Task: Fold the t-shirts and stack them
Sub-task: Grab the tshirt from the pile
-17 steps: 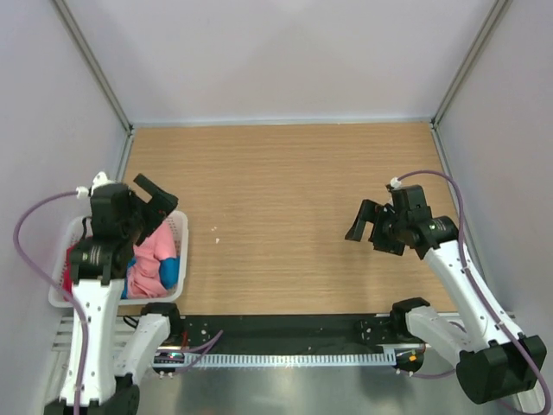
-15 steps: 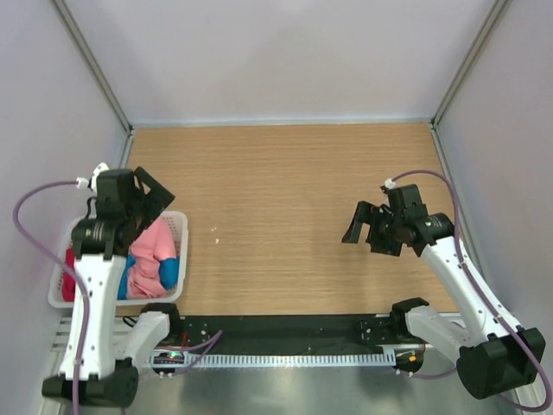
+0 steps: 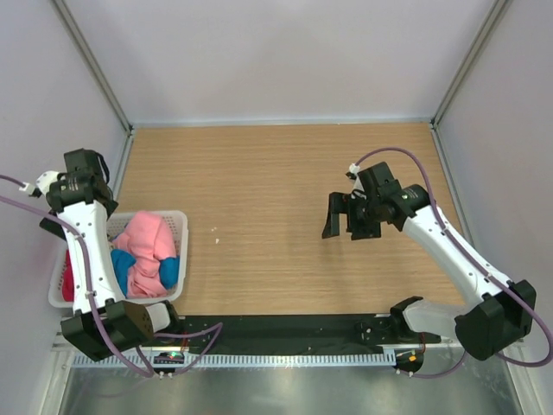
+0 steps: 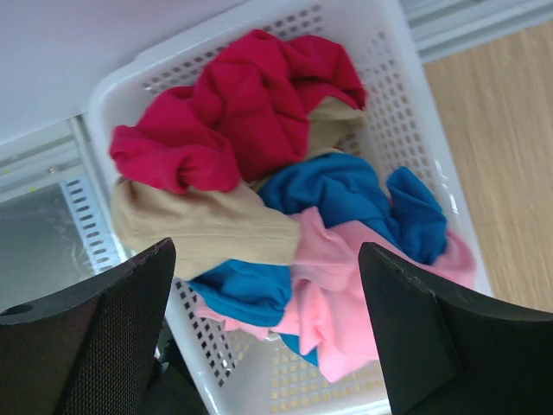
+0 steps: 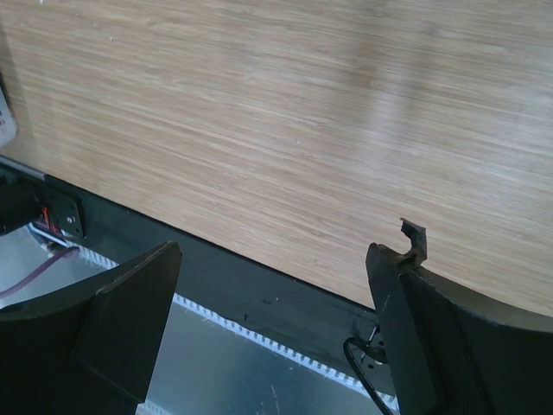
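The t-shirts lie crumpled together in a white mesh basket [image 3: 184, 251] at the table's near left. In the left wrist view a red shirt [image 4: 242, 112] is on top at the far side, with a beige one [image 4: 207, 229], a blue one [image 4: 346, 194] and a pink one [image 4: 346, 303] around it. From above, the pink shirt [image 3: 147, 238] covers most of the pile. My left gripper [image 4: 266, 259] hangs open above the basket [image 4: 380, 78], touching nothing. My right gripper [image 3: 344, 220] hovers open and empty over bare wood right of centre.
The wooden table [image 3: 276, 173] is walled at the back and on both sides. A black rail [image 3: 285, 327] and a metal strip run along the near edge. The left arm's wrist [image 3: 82, 166] stands close to the left wall.
The left arm has swung back and to the left, uncovering the pink shirt in the basket. The right gripper has drifted left towards the table's middle. Both stayed open.
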Robot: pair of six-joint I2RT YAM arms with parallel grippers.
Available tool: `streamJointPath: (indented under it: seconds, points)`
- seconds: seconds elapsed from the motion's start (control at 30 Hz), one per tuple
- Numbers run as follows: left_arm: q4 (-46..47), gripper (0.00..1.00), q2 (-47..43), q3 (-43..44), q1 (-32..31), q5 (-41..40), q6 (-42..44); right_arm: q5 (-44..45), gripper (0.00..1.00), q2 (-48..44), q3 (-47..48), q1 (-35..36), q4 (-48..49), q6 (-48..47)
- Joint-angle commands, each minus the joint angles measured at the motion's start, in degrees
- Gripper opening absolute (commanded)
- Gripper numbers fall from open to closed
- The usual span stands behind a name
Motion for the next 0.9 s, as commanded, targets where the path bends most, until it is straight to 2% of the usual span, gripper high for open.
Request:
streamJointPath:
  seconds: [0.0,0.17,0.3,0.57,0.77,0.87]
  points:
    - [-3.2,0.87,-0.7,-1.2,3.5,-3.7,-0.4,-0.2,0.96,2.9,4.9,2.6,-0.4,-2.6]
    - [0.2,0.87,-3.4,-7.3,9.1,-2.6,2.1,1.3,0.96,5.6,7.8,6.3,-1.6,-4.4]
    - [6.0,0.85,-3.4,-10.9,10.1,0.8,4.4,1.8,0.97,7.1,8.8,8.1,-1.7,-5.2]
    - [13.9,0.75,-3.7,-12.9,11.1,-2.6,10.5,2.6,0.97,4.8,7.2,8.6,-2.1,-5.3]
    - [15.5,0.71,-3.4,-15.4,11.4,-4.3,11.9,2.5,0.97,3.7,6.2,8.6,-2.3,-4.8]
    - [18.3,0.65,-3.6,-17.3,12.0,-3.9,13.3,2.2,0.97,3.6,6.0,8.5,-2.2,-4.7]
